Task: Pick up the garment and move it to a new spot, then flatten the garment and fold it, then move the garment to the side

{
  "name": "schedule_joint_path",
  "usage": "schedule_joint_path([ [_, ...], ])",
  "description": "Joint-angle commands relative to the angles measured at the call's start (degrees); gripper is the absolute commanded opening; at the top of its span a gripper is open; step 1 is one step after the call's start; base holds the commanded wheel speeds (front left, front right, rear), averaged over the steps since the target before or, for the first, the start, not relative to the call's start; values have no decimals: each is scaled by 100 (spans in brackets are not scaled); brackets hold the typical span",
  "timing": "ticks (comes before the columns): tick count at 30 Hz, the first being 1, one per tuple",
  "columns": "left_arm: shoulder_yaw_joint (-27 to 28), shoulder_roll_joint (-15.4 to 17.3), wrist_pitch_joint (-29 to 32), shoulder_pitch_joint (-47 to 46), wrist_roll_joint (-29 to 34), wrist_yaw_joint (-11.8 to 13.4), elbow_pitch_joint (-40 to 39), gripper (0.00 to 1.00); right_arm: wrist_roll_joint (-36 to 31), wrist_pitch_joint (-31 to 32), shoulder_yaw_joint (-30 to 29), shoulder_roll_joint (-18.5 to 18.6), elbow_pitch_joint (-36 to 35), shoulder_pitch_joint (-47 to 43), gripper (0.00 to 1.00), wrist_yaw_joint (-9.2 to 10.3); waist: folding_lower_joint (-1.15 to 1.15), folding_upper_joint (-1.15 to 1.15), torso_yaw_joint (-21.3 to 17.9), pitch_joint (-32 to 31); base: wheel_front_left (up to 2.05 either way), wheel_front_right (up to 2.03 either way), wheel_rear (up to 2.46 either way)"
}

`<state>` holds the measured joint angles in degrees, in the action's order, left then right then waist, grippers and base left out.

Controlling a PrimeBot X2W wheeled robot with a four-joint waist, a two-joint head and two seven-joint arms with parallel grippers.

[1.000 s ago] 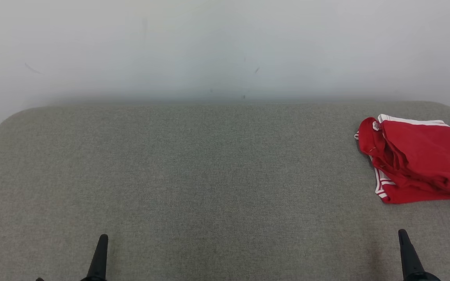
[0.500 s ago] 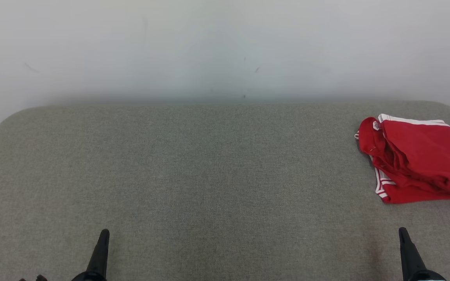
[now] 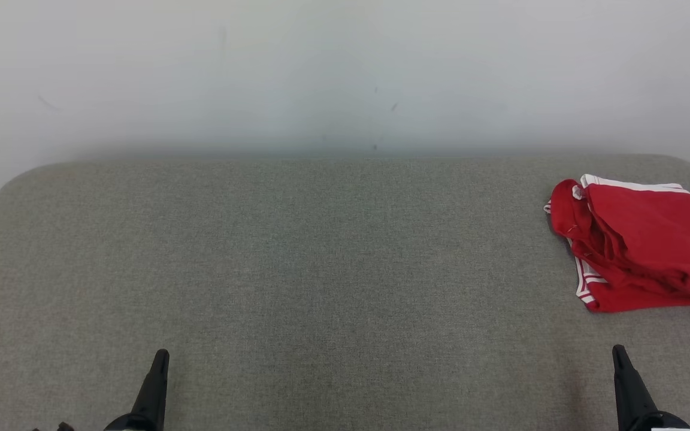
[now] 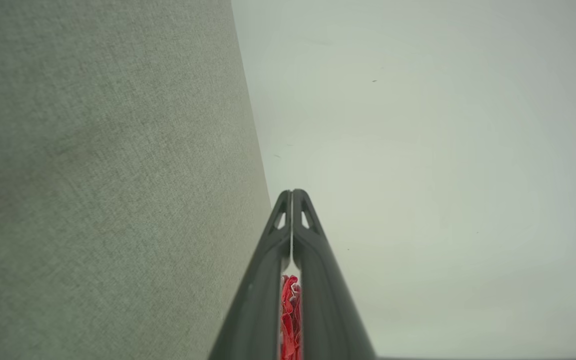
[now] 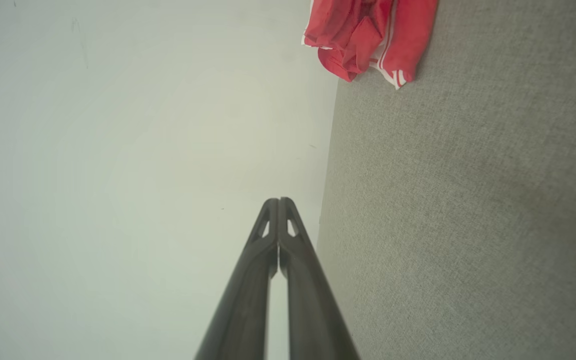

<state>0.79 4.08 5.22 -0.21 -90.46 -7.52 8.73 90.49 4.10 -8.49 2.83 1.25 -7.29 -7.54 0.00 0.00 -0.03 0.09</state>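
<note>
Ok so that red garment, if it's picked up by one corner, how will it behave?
Probably floppy: the red garment lies in soft bunched folds, so it would likely sag and unfold when lifted. It looks thin, so likely light. On the woven grey surface, a push would probably bunch it rather than slide it.

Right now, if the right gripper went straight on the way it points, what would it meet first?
Likely the wall beyond the grey surface; the right gripper aims past the red garment, though depth is unclear.
</note>
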Motion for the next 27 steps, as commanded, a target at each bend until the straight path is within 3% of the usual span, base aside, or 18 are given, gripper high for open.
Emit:
schedule_joint_path([
  [1,28,-1,47,-78,-146,6,-22,0,138,52,-22,9,-31,-11,0,9,0,0,0,1,0,0,0],
  [8,46,-10,133,-104,-421,6,-27,0,407,102,-34,8,-68,-13,0,10,0,0,2,5,0,0,0],
  [27,74,-44,149,-100,-343,6,-23,0,392,100,-32,8,-64,-14,0,10,0,0,2,5,0,0,0],
])
